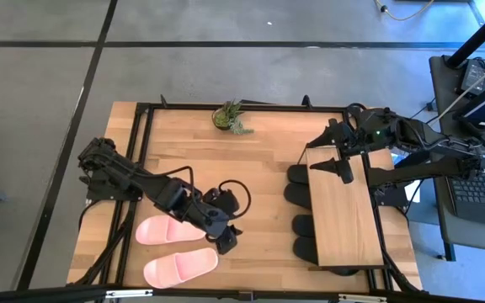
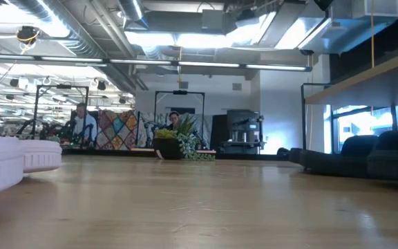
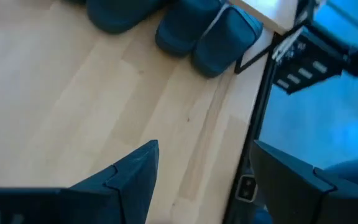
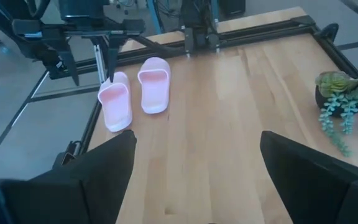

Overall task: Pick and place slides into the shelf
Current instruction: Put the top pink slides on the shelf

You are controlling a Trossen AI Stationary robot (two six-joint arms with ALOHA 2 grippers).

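Two pink slides (image 1: 165, 230) (image 1: 180, 267) lie soles down on the table near its front left; the right wrist view also shows these two slides (image 4: 115, 106) (image 4: 154, 84). Several black slides (image 1: 297, 194) sit under the shelf (image 1: 343, 206), their ends sticking out past the left edge of its top board. My left gripper (image 1: 228, 240) hangs open above the table just right of the pink slides, with nothing between its fingers (image 3: 135, 168). My right gripper (image 1: 333, 167) stands open over the shelf's far end, also holding nothing (image 4: 197, 140).
A small potted plant (image 1: 230, 118) stands at the table's far edge. A dark metal frame (image 1: 141, 168) runs around the tabletop. Bare wood (image 1: 251, 160) lies between the pink slides and the shelf. A laptop (image 1: 482, 194) sits off the table's right side.
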